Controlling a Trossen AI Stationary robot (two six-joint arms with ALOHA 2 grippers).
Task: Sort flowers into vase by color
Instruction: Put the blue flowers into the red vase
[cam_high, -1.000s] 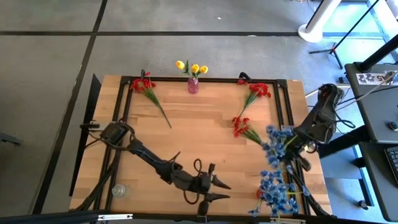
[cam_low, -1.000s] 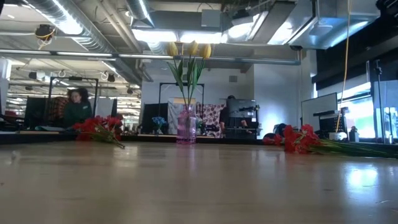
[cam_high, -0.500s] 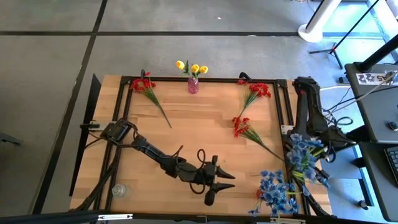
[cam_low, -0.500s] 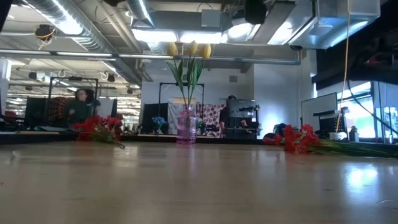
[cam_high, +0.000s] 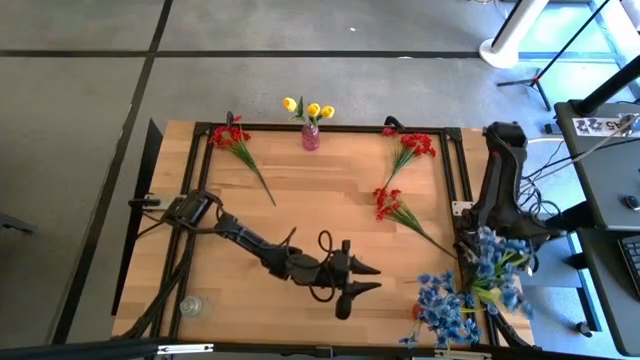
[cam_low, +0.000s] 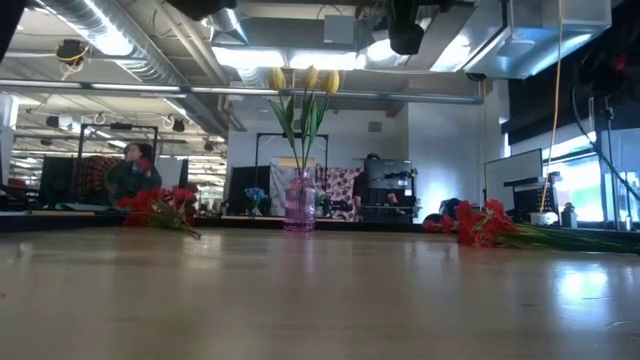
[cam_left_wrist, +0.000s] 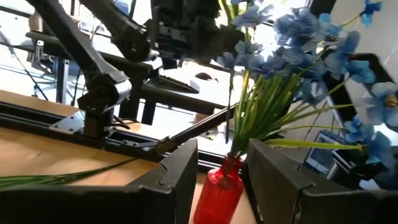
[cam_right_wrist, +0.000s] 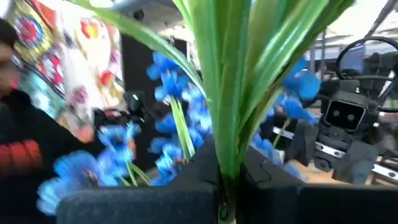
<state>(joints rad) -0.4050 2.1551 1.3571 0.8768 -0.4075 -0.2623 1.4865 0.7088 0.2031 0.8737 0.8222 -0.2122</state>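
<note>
- Blue flower (cam_high: 492, 252): pinched by its green stem in the right gripper (cam_right_wrist: 229, 180), now held near the table's right edge, above the red vase (cam_left_wrist: 220, 191) holding other blue flowers (cam_high: 443, 308).
- Left gripper (cam_high: 362, 278): fingers spread, empty, pointing toward that vase.
- Red flowers (cam_high: 390, 204): unsorted on the table (cam_high: 300, 220).

Yellow flowers (cam_high: 308, 108) upright in vase; red flowers (cam_high: 240, 145) flat (three sprigs); blue flowers (cam_high: 445, 305) near corner.

A person (cam_low: 135, 172) sits in the room beyond the wooden table (cam_high: 320, 210).
</note>
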